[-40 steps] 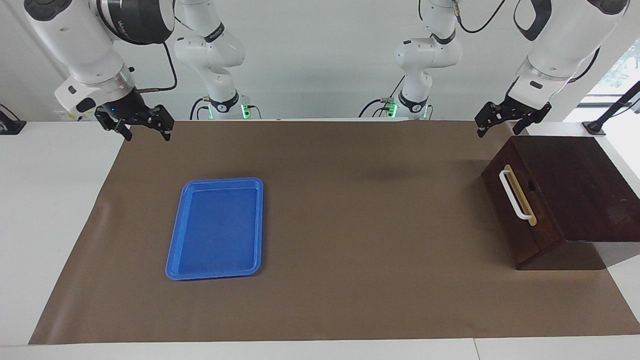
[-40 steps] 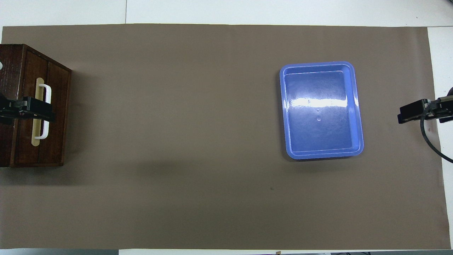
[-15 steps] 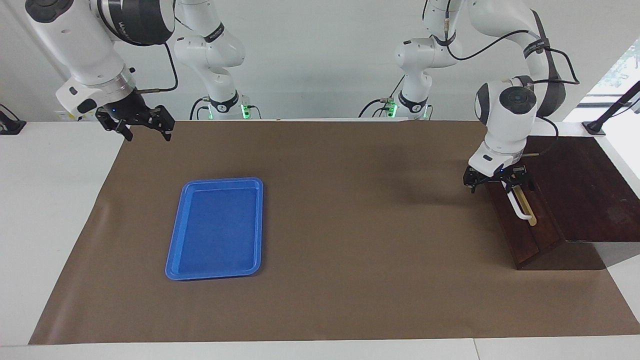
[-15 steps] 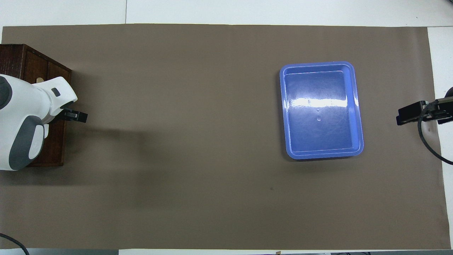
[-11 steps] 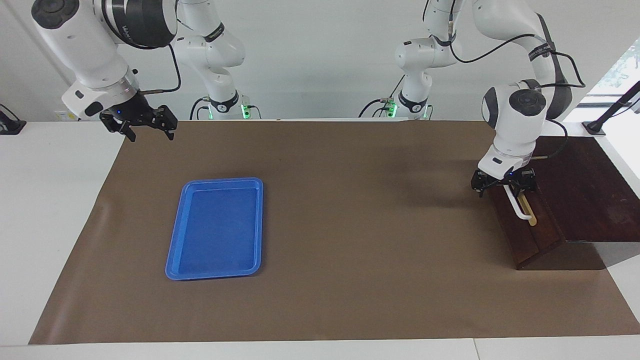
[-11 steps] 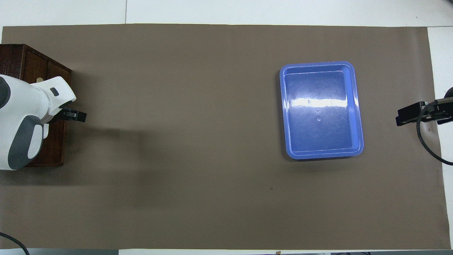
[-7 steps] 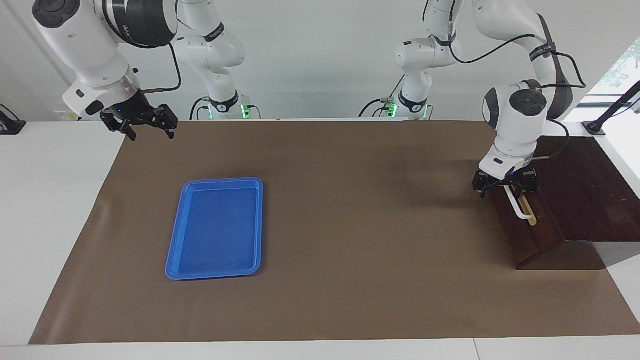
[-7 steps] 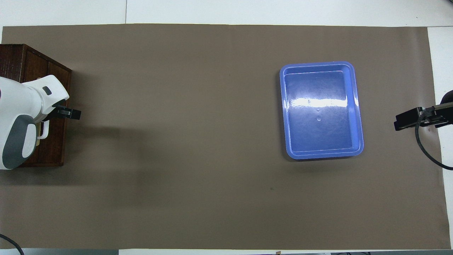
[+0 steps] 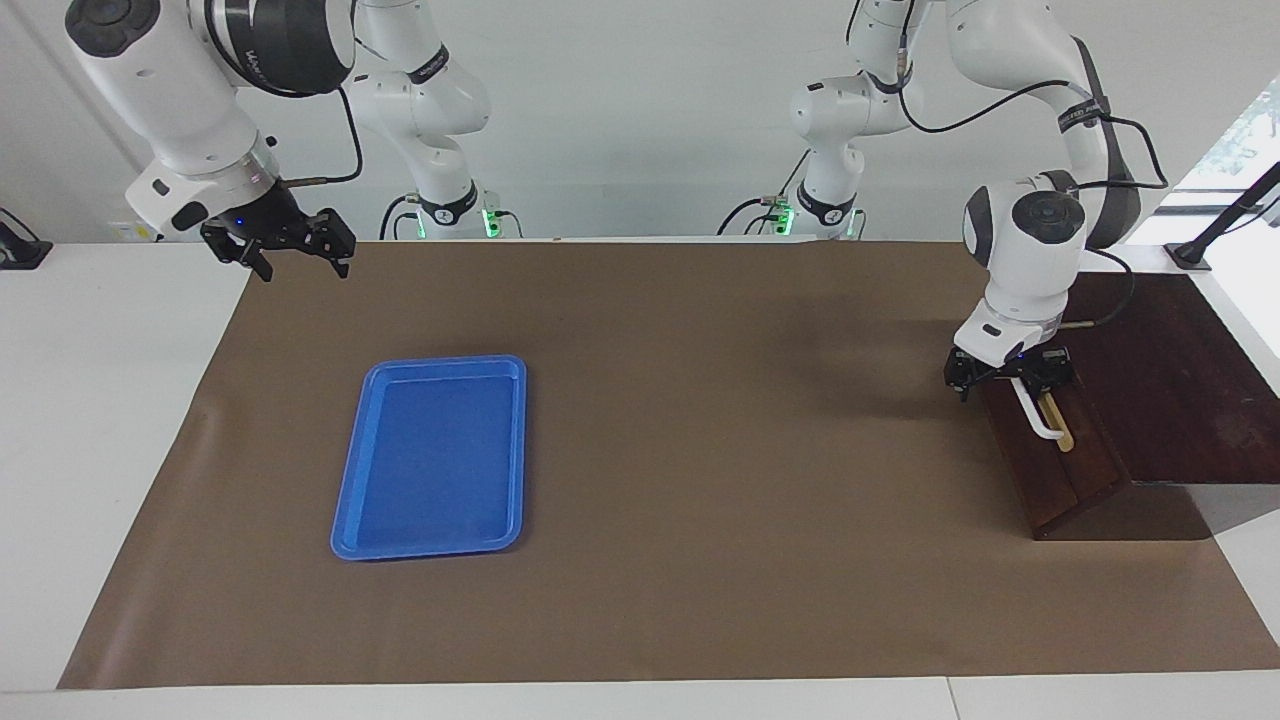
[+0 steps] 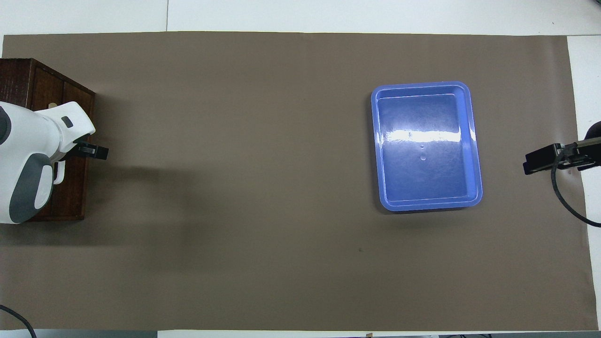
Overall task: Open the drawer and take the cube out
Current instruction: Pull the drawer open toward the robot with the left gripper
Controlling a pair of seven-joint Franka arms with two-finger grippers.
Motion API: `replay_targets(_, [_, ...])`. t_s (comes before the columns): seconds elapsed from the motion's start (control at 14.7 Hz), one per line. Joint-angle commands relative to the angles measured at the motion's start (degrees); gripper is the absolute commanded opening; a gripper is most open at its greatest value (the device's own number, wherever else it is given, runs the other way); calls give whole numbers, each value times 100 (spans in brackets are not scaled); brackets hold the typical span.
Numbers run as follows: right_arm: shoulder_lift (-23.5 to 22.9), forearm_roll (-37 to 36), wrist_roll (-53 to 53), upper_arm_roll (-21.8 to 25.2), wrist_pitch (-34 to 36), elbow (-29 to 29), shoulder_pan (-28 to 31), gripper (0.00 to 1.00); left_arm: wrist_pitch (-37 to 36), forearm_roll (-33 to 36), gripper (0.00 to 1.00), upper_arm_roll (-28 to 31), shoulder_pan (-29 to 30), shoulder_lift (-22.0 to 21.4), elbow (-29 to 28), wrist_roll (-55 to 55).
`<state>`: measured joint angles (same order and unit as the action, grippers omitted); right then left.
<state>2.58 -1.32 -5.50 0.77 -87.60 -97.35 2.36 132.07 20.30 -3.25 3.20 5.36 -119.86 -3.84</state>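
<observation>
The drawer is shut in its dark wooden box at the left arm's end of the table. My left gripper is down at the drawer front, open, with its fingers on either side of the middle of the white handle; whether they touch it I cannot tell. In the overhead view the left wrist covers most of the drawer, and one fingertip pokes out past the front. The cube is hidden. My right gripper hangs open over the mat's edge at the right arm's end.
An empty blue tray lies on the brown mat toward the right arm's end, also seen in the overhead view as the tray. White table border surrounds the mat.
The left arm swung down from above the box to the drawer's handle, then settled with small shifts. The right gripper drifted slightly inward. Both grippers stayed open.
</observation>
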Motion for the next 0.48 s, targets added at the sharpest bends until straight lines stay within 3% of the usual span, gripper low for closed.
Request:
replay_targets(0.0, [138,0,-127,2,-55,-144,28,100,118,132,100,-9,-398,-17,-99,671])
replay_targets(0.41, [138,0,-127,2,-46,-144,28,100,3,-404,100,-9,-1330,-17,-37,1693])
